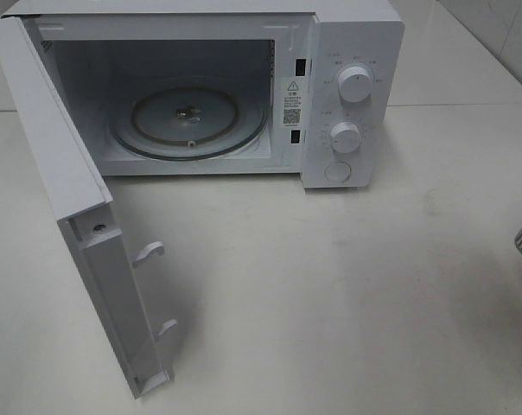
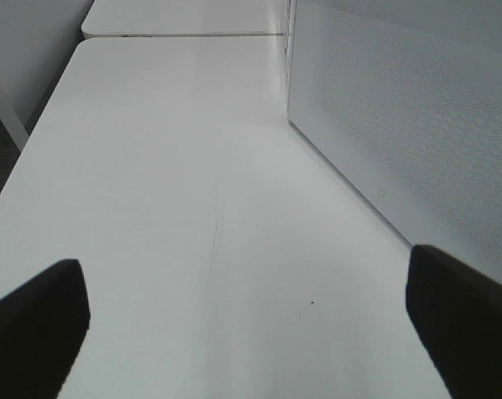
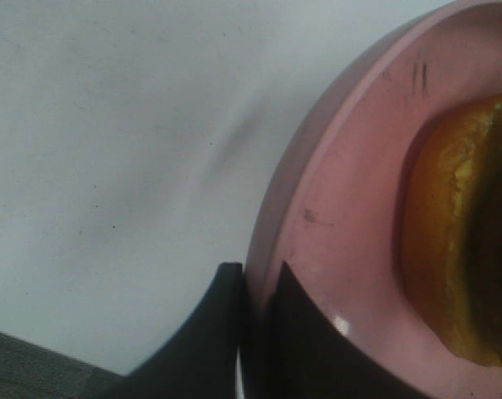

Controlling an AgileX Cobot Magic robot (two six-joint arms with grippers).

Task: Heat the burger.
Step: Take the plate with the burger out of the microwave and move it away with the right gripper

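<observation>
Right, one white microwave sits door-open on the worktop, two dials, its warning sticker too small to read, while the left claw hangs spread wide and the right claw pinches the pink plate's rim, the burger riding on it.

Microwave at back of bench, door swung open left; turntable inside; burger on plate.

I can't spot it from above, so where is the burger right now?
Only the right wrist view shows the burger: it sits on the pink plate, whose rim the right gripper pinches.
</observation>
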